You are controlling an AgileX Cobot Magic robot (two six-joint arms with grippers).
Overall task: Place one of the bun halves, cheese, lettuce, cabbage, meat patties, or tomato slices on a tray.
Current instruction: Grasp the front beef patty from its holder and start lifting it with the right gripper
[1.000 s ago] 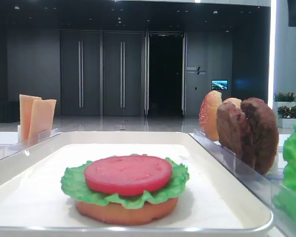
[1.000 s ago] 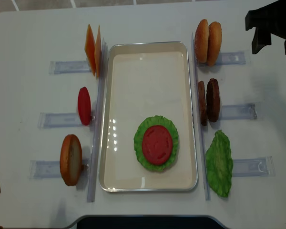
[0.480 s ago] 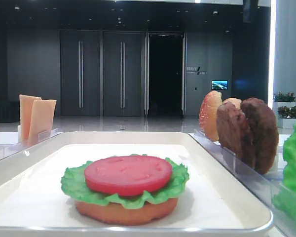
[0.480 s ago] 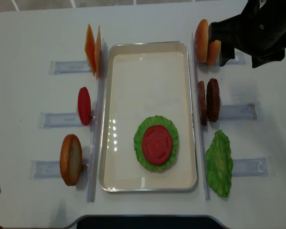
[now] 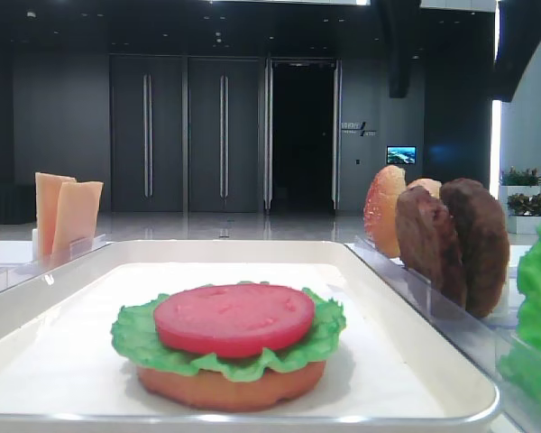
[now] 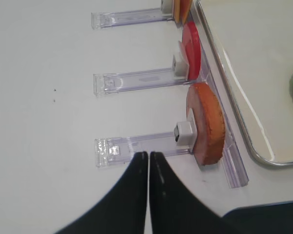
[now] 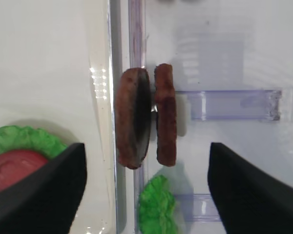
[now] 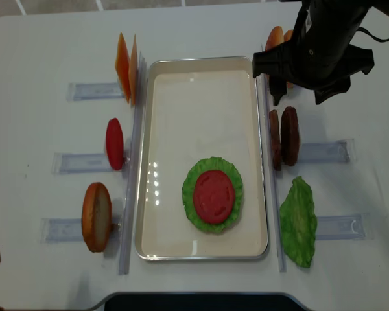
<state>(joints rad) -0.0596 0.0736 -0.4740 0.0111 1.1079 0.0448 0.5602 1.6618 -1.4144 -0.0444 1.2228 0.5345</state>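
A white tray [image 8: 201,78] holds a stack of bun half, lettuce and tomato slice [image 8: 214,193]. Two dark meat patties [image 8: 283,137] stand on edge in a clear holder right of the tray. My right gripper [image 8: 299,94] hovers open just behind them, and its fingers straddle the patties [image 7: 136,117] with wide gaps in the right wrist view. The arm partly hides the bun halves [image 8: 275,39]. My left gripper [image 6: 148,155] is shut and empty beside the left bun half [image 6: 207,124]. Cabbage is out of view.
Cheese slices [image 8: 126,67] and a tomato slice [image 8: 115,143] stand in clear holders left of the tray. A lettuce leaf [image 8: 298,221] stands in a clear holder at the right front. Clear holder rails [image 8: 133,162] run along both long sides of the tray.
My right arm has swung in from the far right corner, over the bun halves, to just behind the meat patties. Its jaws stayed open. The left gripper has not moved.
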